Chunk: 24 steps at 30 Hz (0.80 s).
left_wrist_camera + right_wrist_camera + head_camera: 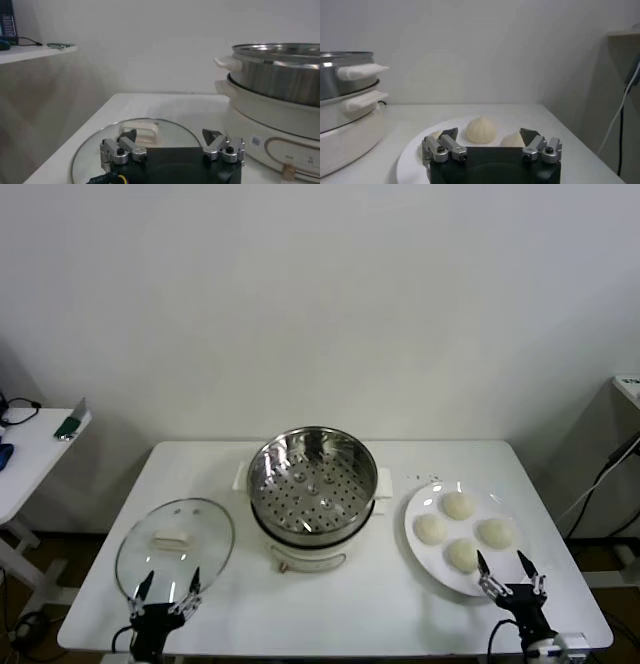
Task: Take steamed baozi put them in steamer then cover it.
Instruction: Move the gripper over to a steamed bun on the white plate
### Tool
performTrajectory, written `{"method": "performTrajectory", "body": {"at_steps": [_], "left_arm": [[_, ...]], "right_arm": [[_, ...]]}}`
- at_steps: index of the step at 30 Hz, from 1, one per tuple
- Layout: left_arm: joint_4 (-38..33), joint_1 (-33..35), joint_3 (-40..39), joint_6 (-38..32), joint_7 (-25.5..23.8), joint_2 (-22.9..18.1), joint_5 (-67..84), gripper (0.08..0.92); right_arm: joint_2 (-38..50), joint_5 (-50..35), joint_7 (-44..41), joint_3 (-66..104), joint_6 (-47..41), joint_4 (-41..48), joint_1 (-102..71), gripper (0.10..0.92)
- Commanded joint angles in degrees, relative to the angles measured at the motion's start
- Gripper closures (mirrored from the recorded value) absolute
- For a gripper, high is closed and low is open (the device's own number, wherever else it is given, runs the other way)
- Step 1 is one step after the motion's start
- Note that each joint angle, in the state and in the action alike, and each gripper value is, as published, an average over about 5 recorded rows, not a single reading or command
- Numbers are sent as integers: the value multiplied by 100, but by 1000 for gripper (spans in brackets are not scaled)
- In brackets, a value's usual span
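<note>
Four baozi [461, 531] sit on the plate [420, 546] at my right, beside the empty steamer [311, 482] at table centre. My right claw [508, 575] hovers open and empty at the plate's near edge, the nearest bun just ahead of it; round buns offer no long axis. My left claw [168, 589], also open, waits over the lid's [175, 542] near rim. From the right wrist, my own claw body cuts off the closest buns.

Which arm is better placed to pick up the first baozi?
Right. The right gripper hangs open at the plate of baozi; the left gripper, also open, sits over the cover, across the steamer.
</note>
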<state>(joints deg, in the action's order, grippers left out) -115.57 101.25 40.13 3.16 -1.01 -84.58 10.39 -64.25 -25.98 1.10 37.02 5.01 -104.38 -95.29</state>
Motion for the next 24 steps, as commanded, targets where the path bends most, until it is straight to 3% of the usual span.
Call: {"method": "performTrajectory", "body": {"at_steps": [1, 6, 10, 16, 21, 24], "left_arm": [[-55, 10, 8, 32, 1, 6, -4, 177], [-112, 32, 6, 40, 1, 49, 0, 177], [-143, 79, -10, 20, 10, 94, 11, 177], [-133, 161, -42, -52, 25, 167, 19, 177], [-130, 181, -62, -129, 25, 163, -16, 177], [-135, 182, -86, -159, 18, 138, -50, 177]], "right_arm": [[322, 100, 184, 8, -870, -87, 251, 203], [1169, 300, 69, -119, -2180, -92, 1371, 203], [2157, 638, -463, -736, -2491, 365, 2806, 203], [3691, 1172, -2751, -2905, -2385, 1546, 5297, 203], [4269, 2302, -5020, -5734, -1332, 2809, 8056, 203], [4255, 2538, -6078, -7307, -648, 3411, 9629, 203]]}}
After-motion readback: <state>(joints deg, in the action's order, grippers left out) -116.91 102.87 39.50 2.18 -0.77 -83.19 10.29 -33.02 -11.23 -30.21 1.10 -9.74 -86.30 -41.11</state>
